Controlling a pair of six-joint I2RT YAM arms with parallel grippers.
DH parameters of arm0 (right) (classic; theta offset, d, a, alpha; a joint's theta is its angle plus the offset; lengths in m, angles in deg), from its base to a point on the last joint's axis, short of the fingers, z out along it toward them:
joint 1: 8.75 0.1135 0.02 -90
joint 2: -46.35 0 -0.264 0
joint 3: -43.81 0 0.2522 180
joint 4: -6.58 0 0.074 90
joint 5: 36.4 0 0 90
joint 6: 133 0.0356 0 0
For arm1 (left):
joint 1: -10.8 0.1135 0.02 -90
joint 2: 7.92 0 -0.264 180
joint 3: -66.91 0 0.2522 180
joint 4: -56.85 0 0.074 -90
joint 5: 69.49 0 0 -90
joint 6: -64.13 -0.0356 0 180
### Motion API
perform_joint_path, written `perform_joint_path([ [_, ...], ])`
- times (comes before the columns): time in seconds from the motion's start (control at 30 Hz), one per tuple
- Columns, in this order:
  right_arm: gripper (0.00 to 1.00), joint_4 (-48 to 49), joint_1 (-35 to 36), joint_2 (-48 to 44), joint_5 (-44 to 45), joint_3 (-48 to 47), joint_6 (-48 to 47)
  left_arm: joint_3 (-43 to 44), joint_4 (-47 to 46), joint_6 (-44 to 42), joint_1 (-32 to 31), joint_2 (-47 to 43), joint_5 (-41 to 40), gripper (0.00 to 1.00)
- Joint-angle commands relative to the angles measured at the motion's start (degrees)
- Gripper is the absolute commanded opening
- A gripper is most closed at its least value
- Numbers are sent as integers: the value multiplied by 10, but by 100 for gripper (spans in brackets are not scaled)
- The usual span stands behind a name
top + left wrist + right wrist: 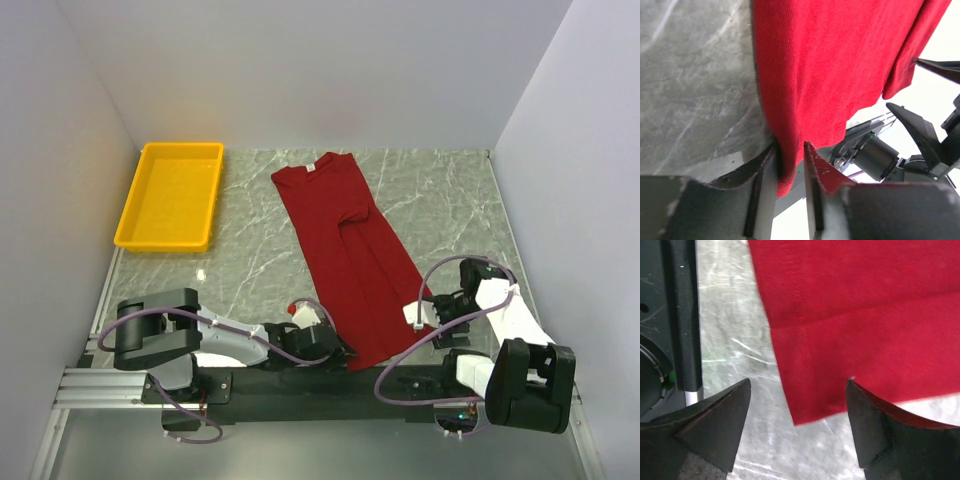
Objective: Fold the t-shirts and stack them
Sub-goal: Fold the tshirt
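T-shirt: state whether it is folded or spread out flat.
Partly folded: the dark red t-shirt lies as a long narrow strip, one sleeve turned in across it, with no crosswise fold.

We look down past the right gripper (798, 382). Its two dark jaws rise from the lower left and lower right corners of the frame, spread wide apart with nothing between them. A dark red t-shirt (865, 315) fills the upper right, lying flat on a grey marbled tabletop (730, 340). One corner of the cloth points down at lower centre, between the jaw tips. A faint seam line crosses the cloth above that corner. A black rail (682, 315) runs down the left edge, with a small green light (669, 377) beside it.
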Motion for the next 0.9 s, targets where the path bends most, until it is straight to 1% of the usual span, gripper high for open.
perform_joint_path([
  [0.0, 78, 26, 15, 5, 25, 19, -72, -6, -31, -17, 4, 7, 10, 31],
  [0.07, 74, 33, 25, 8, 23, 22, -60, -6, -36, -22, 7, 8, 14, 28],
  [0.1, 69, 38, 30, 11, 22, 19, -54, -5, -37, -27, 6, 8, 16, 27],
  [0.17, 63, 49, 39, 19, 23, 17, -28, -6, -41, -33, 11, 8, 20, 25],
  [0.2, 57, 58, 47, 21, 24, 16, -24, -5, -43, -38, 11, 8, 24, 25],
  [0.23, 54, 62, 50, 22, 26, 16, -14, -5, -44, -41, 13, 8, 27, 23],
  [0.37, 46, 75, 61, 17, 27, 23, -2, -1, -44, -56, 20, 8, 36, 21],
  [0.4, 34, 86, 64, 15, 28, 32, 1, 0, -45, -58, 20, 6, 39, 20],
  [0.47, 27, 97, 70, 5, 29, 41, 10, 0, -45, -59, 22, 5, 42, 20],
  [0.5, 21, 103, 71, 1, 28, 45, 12, -2, -47, -61, 23, 3, 42, 20],
  [0.57, 15, 104, 72, -2, 25, 47, 15, -4, -50, -63, 24, 1, 46, 19],
  [0.6, 10, 103, 72, -3, 23, 44, 18, -5, -52, -63, 25, 1, 48, 19],
  [0.7, 3, 99, 72, -4, 13, 28, 36, -6, -52, -65, 26, -4, 53, 18],
  [0.77, 2, 91, 71, -3, 3, 11, 56, -8, -52, -67, 26, -7, 56, 17],
  [0.87, 1, 47, 70, -2, -13, -38, 82, -10, -53, -70, 27, -19, 58, 15],
])
